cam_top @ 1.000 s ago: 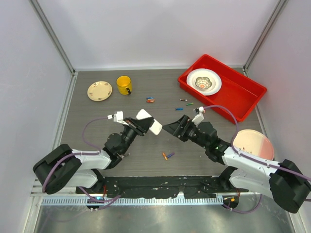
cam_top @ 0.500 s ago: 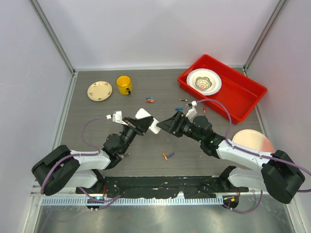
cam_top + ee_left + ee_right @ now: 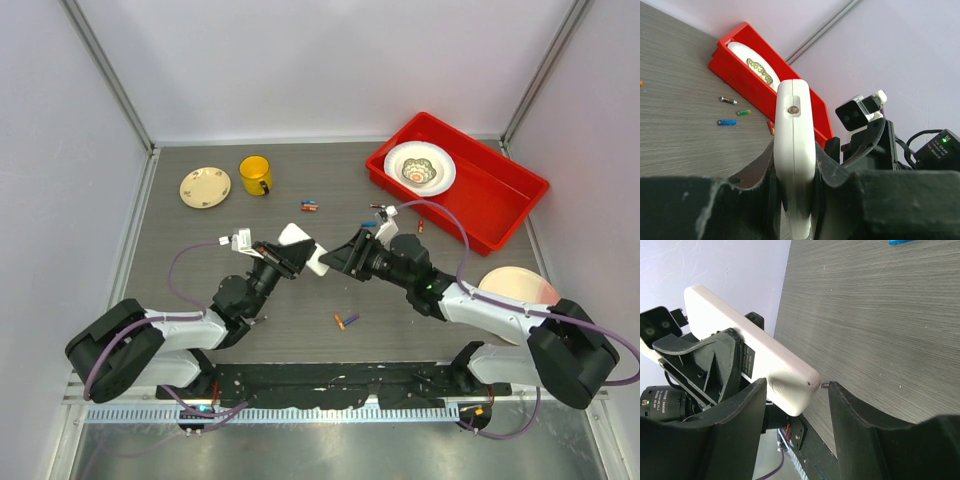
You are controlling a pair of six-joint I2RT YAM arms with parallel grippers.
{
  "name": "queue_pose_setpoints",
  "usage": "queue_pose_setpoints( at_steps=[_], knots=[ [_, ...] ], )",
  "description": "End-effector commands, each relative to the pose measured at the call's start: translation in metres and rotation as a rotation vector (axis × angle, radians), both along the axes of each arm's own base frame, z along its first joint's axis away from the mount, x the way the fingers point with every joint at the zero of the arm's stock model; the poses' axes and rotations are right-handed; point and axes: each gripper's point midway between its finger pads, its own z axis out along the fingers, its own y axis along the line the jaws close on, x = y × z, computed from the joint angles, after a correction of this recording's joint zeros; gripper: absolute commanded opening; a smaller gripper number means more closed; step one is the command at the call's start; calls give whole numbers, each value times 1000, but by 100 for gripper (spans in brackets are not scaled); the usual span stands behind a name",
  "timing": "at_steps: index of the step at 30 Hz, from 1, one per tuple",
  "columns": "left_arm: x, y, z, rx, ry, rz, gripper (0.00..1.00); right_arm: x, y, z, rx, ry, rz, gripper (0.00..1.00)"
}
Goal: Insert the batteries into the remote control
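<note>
My left gripper [image 3: 290,257] is shut on the white remote control [image 3: 306,249] and holds it above the table, one end sticking out toward the right arm. In the left wrist view the remote [image 3: 794,150] stands edge-on between my fingers. My right gripper [image 3: 338,262] is open, and its fingers stand on either side of the remote's free end [image 3: 790,382] without closing on it. Small coloured batteries lie on the table: a pair near the front [image 3: 345,320], a few near the middle back [image 3: 310,206], others by the tray [image 3: 382,215]. Some show in the left wrist view [image 3: 727,121].
A red tray [image 3: 490,215] holding a white bowl [image 3: 419,167] stands at the back right. A yellow mug [image 3: 255,175] and a small plate [image 3: 205,186] stand at the back left. A pink plate [image 3: 520,292] lies at the right edge.
My right gripper has moved left toward the remote, and its open fingers now straddle the remote's free end. The left gripper has held still with the remote.
</note>
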Motion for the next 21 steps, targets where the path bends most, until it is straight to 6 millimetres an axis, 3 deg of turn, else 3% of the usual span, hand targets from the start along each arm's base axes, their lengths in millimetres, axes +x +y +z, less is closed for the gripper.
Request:
queue_pose_setpoints(
  at_steps=[1,21],
  knots=[
    [-1,5,31,-70,-74,18,0,3,10,23,40,-54,28,56],
    [-2,5,32,-79,-72,11,0,1,15,11,23,-33,48,36]
  ],
)
